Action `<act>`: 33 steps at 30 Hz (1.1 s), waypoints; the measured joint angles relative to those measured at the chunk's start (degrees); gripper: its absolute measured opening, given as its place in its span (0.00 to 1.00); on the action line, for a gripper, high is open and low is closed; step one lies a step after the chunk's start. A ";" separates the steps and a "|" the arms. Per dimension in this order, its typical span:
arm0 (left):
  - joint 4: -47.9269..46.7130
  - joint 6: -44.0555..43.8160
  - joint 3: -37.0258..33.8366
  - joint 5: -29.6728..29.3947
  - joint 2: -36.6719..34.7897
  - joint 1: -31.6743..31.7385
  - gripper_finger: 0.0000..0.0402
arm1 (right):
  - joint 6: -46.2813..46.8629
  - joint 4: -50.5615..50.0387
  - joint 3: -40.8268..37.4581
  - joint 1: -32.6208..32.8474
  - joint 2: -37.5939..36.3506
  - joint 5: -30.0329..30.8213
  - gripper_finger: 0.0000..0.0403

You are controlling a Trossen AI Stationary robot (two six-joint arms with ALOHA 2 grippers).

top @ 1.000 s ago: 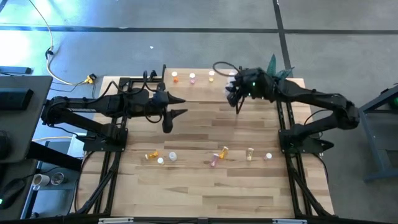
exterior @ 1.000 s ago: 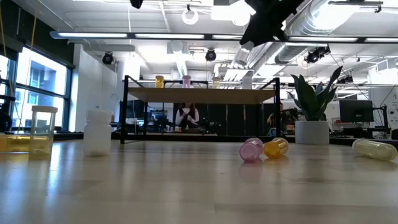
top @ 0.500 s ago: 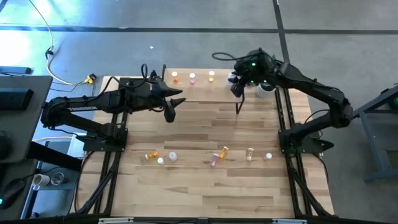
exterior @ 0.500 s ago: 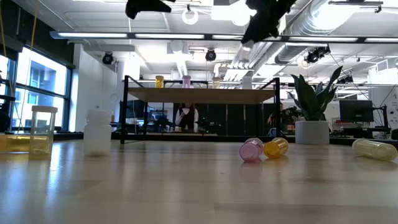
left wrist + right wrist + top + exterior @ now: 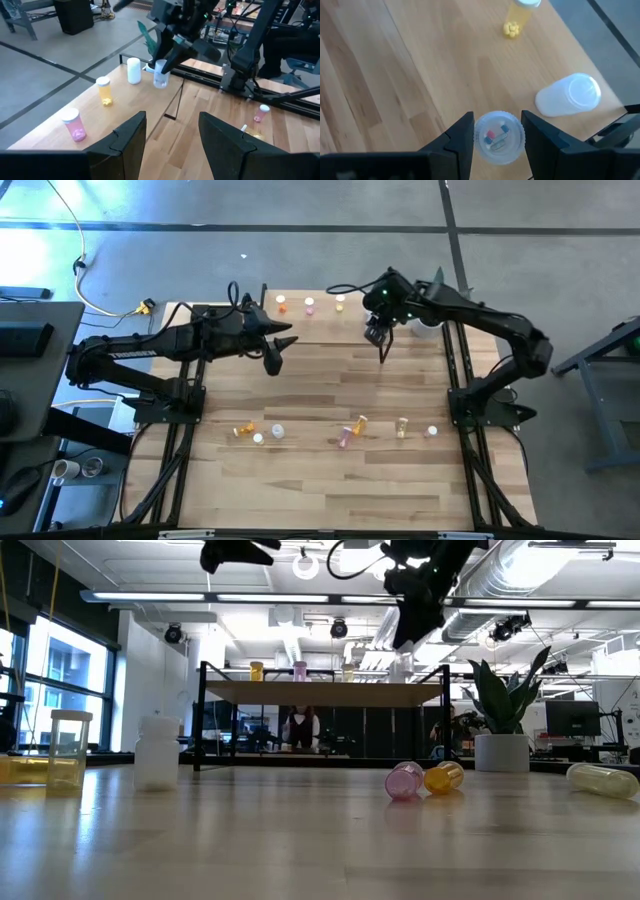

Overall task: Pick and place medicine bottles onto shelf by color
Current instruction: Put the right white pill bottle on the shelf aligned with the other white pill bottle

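1. So the right tool (image 5: 495, 135) is pinching a small clear white-capped pill bottle (image 5: 499, 136) above the low light-wood shelf on black legs (image 5: 330, 315)
2. Left tool (image 5: 170, 135) hangs spread and empty over the wooden bench (image 5: 330, 480)
3. Pink (image 5: 75, 125), yellow (image 5: 104, 91) and white (image 5: 133, 70) bottles stand on the shelf

High view looks straight down; low view level across the table (image 5: 300, 840); both share the shelf (image 5: 320, 315)
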 joint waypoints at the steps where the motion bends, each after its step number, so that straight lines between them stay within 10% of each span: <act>1: 0.00 0.00 0.00 -0.01 0.00 0.00 0.43 | -0.01 -0.19 0.00 0.00 0.22 0.00 0.32; 33: -2.39 -0.20 0.00 0.54 0.00 -0.02 0.43 | -1.92 2.23 -0.04 -1.49 2.39 0.17 0.46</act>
